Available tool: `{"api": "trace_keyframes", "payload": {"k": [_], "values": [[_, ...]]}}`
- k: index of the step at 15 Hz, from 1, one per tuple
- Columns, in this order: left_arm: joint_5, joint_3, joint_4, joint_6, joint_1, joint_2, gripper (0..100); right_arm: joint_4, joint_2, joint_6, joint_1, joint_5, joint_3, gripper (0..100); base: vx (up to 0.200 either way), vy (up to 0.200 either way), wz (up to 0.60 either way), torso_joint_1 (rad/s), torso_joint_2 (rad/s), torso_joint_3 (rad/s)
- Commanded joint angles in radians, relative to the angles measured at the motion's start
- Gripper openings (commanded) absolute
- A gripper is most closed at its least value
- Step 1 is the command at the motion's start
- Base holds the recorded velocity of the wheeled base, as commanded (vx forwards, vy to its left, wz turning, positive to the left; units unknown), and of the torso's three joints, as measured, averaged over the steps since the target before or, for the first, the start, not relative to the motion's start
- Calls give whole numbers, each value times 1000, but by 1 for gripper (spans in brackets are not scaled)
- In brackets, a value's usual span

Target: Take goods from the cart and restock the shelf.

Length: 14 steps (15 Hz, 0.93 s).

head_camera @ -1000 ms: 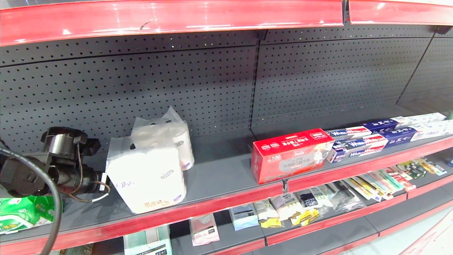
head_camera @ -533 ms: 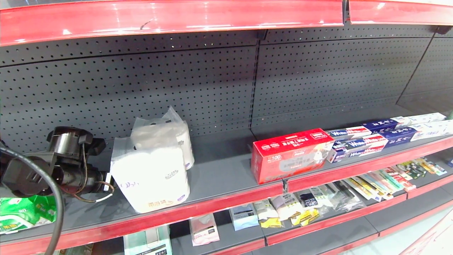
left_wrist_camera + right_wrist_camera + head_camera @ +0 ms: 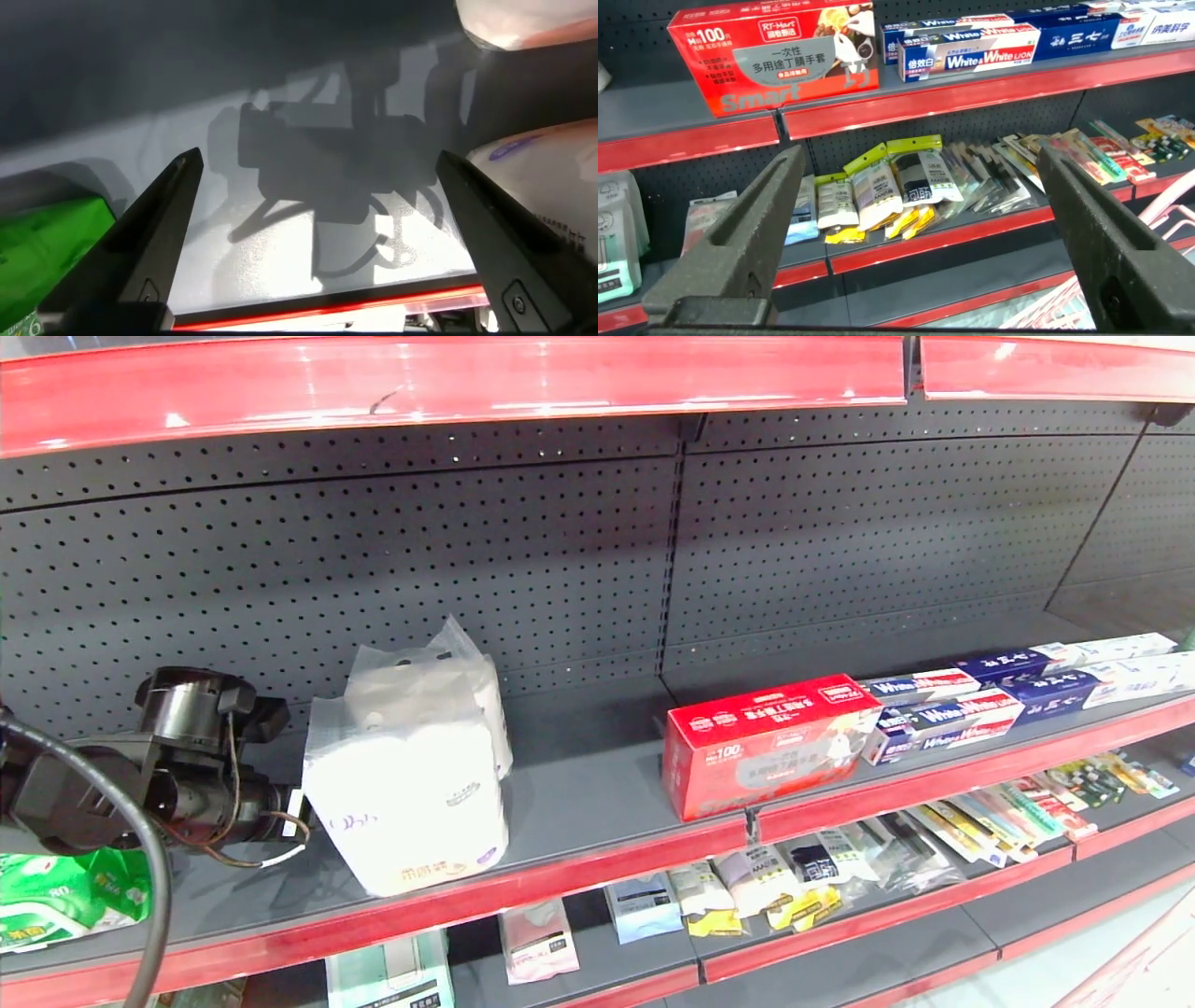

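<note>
A white pack of tissue rolls [image 3: 406,812] stands near the front of the grey shelf [image 3: 597,803], and a second pack [image 3: 439,677] sits right behind it. My left wrist [image 3: 201,793] is level with the front pack, at its left side. The left gripper [image 3: 318,163] is open over the bare shelf, with one finger [image 3: 505,252] against the white pack [image 3: 551,182]. My right gripper [image 3: 922,154] is open and holds nothing, out in front of the shelves.
A green pack [image 3: 65,896] lies at the shelf's left end. A red box [image 3: 766,742] and toothpaste boxes [image 3: 943,719] fill the right part. Free shelf lies between the white pack and the red box. Small hanging goods [image 3: 887,191] line the lower shelf.
The left arm has slid to the right along the shelf, and the front white pack has shifted to the right with it, closer in front of the pack behind.
</note>
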Motion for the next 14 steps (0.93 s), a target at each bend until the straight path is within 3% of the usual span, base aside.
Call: {"api": "trace_keyframes", "payload": {"k": [1,14], "values": [[0,0,-1,0,-2,-3,100,0,1,0,0,0,0,100,0,0,0,0,0,0],[1,0,-22,0,-19,0,100,0,1,0,0,0,0,100,0,0,0,0,0,0]]}}
